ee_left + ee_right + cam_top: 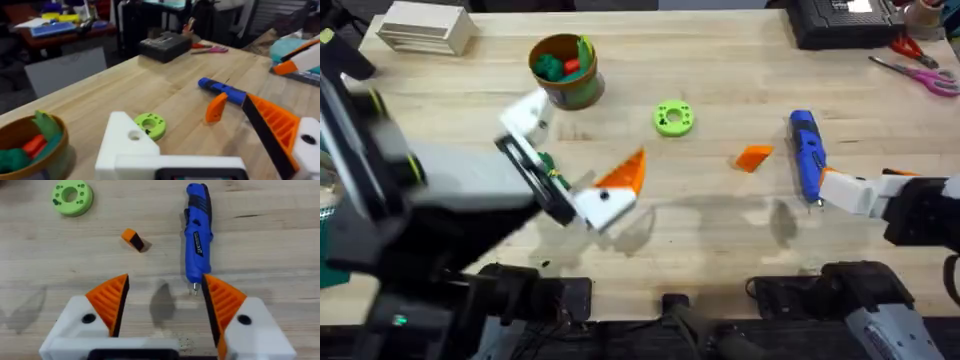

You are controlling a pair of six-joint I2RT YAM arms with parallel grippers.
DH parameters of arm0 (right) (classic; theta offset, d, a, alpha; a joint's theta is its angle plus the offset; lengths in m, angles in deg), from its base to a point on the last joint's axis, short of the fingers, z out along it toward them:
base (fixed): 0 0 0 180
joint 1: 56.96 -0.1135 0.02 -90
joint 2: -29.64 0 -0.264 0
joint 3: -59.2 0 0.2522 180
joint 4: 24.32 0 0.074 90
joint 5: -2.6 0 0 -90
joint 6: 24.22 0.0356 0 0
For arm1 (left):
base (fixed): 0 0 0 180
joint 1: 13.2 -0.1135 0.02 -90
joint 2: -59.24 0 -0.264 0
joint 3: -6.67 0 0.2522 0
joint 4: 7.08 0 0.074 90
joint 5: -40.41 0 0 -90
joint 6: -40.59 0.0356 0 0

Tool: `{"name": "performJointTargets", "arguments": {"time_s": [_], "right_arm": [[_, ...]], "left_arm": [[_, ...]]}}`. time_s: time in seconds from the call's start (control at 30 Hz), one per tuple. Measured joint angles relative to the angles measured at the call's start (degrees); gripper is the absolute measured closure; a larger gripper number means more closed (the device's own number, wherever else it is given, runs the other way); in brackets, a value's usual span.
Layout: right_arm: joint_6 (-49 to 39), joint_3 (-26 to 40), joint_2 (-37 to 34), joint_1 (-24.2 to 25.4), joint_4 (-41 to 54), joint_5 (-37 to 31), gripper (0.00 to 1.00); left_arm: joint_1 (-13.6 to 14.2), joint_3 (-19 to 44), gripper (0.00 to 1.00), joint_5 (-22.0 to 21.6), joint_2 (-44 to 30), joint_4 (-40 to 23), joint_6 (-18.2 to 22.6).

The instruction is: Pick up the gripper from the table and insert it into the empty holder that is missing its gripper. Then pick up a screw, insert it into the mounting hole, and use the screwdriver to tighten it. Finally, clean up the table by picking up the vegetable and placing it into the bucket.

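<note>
Both grippers spread, empty | screwdriver just beside right gripper | orange gripper nearby

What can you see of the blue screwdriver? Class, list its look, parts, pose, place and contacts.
The screwdriver is a stubby blue cylinder, plastic by its look, with a dark grip band, a label along its body and a thin metal bit. It lies flat on the table, bit toward the right gripper. The gripper is open and nothing grips the tool. The loose orange tip lies beside it, apart.
</note>
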Motion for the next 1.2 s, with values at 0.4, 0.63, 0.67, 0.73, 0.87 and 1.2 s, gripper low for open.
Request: {"name": "performJointTargets", "arguments": {"time_s": [0.4,0.63,0.67,0.73,0.87,1.2], "right_arm": [[0.0,0.0,0.0,0.0,0.01,0.01,0.161],[0.0,0.0,0.0,0.0,0.01,-0.01,0.161],[0.0,0.0,0.0,0.0,0.01,0.01,0.161],[0.0,0.0,0.0,0.0,0.01,-0.01,0.162],[0.0,0.0,0.0,0.0,0.01,-0.01,0.161],[0.0,0.0,0.0,0.0,0.01,-0.01,0.161]], "left_arm": [[8.22,-11.55,0.014,-6.04,11.2,3.65,-3.83],[12.99,-15.12,0.014,-8.84,11.15,0.8,-4.47],[13.41,-15.12,0.014,-8.96,11.16,0.8,-4.53],[13.66,-15.12,0.015,-9.03,11.16,0.8,-4.69],[13.66,-15.12,0.014,-9.16,11.16,0.8,-4.71],[13.66,-15.12,0.014,-9.16,11.16,0.8,-4.71]]}}
